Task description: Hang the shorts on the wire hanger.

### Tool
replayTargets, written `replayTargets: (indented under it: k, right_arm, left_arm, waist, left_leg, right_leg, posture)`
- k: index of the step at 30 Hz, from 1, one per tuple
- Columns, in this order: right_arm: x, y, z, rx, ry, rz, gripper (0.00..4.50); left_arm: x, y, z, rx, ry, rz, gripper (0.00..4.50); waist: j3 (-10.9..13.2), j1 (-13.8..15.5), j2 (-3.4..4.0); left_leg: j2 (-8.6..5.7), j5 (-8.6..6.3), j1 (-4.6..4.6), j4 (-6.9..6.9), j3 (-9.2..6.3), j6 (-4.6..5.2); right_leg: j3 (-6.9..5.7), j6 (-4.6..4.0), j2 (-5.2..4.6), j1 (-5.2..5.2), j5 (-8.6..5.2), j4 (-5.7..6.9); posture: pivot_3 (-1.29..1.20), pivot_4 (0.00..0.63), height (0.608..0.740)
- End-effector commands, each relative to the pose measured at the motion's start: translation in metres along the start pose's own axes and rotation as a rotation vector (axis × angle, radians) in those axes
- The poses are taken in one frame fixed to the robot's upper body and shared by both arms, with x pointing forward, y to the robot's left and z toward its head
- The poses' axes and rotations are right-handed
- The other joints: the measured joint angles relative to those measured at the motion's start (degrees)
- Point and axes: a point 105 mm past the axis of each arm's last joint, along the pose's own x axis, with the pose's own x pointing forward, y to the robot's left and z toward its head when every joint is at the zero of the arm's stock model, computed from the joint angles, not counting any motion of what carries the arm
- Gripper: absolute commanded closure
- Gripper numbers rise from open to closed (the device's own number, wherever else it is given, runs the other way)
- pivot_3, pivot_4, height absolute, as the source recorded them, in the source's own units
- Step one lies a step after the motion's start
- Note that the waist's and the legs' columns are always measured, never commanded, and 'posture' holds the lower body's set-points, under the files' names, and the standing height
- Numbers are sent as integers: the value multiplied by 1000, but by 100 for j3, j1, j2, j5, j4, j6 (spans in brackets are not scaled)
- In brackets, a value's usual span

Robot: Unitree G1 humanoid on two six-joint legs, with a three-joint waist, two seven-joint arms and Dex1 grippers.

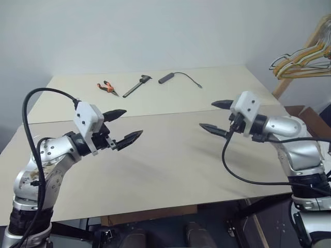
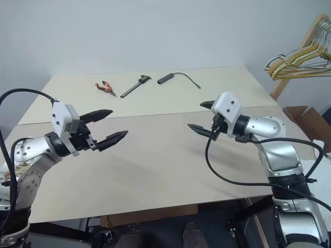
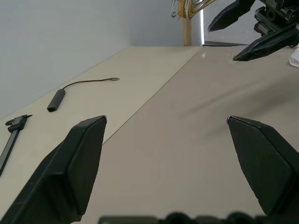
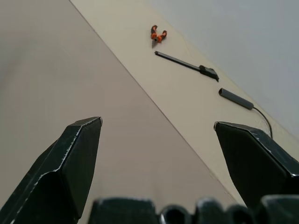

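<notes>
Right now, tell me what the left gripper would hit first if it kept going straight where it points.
Probably the right gripper. The left gripper, open and empty, points roughly level across the table toward it, with nothing between them. Depth is unclear, so it might pass just beside.

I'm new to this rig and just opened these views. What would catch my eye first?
Two open grippers, left and right, hang facing each other over the middle of a bare beige table, holding nothing. Along its far edge lie orange-handled pliers, a black caliper and a dark cabled stick. A bunch of yellowish hangers hangs at the far right.
</notes>
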Motion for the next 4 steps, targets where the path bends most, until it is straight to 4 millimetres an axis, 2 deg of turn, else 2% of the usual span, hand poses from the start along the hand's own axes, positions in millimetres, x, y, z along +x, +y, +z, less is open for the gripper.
replayTargets:
  k: [1, 4]
  right_arm:
    - [-8, -4, 16, -48, -28, -15, 46]
    - [-9, -3, 17, -50, -24, -15, 46]
  left_arm:
    - [1, 0, 6, 31, -22, -7, 0]
    - [2, 2, 6, 29, -23, -5, 0]
  waist:
    - [0, 12, 0]
    - [0, 14, 0]
  left_leg:
    - [0, 0, -1, 0, 1, 0]
    - [0, 0, 0, 0, 2, 0]
  right_leg:
    - [1, -1, 0, -2, 1, 1]
    - [1, -1, 1, -2, 1, 2]
  posture:
    - [22, 49, 740]
    - [17, 51, 740]
